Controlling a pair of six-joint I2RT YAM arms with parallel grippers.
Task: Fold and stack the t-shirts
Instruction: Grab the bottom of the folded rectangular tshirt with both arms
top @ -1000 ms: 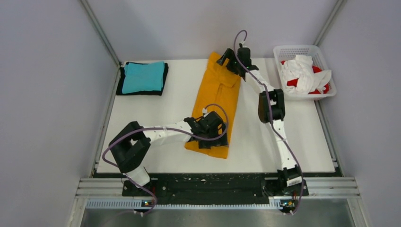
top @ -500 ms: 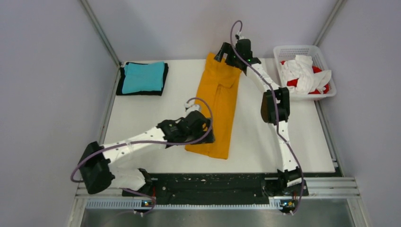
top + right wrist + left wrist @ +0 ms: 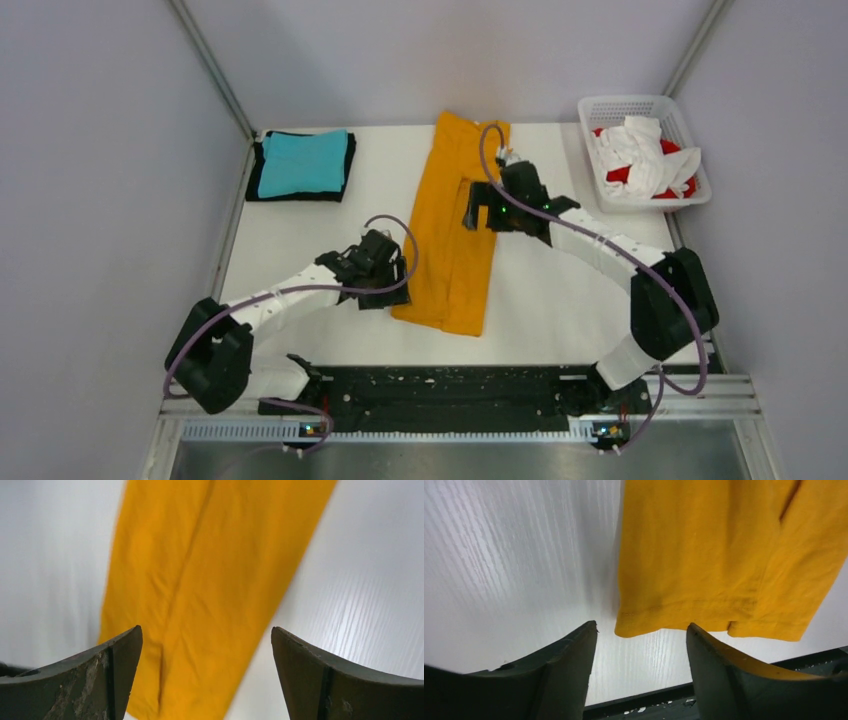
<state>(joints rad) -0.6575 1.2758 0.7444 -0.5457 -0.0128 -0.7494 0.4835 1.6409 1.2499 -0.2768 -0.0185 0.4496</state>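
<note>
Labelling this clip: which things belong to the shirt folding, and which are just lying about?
Job: half-folded orange-yellow cloth t-shirt; folded teal t-shirt; black t-shirt under it; crumpled white and red shirts.
Lying about: white plastic lattice basket.

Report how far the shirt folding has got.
Done: the teal shirt lies folded on the black shirt at the far left corner. In hand: the orange shirt is folded lengthwise into a strip; the left hand and right hand are open, holding nothing. Left: fold it across, stack it, then the white shirt and red shirt crumpled in the basket.
</note>
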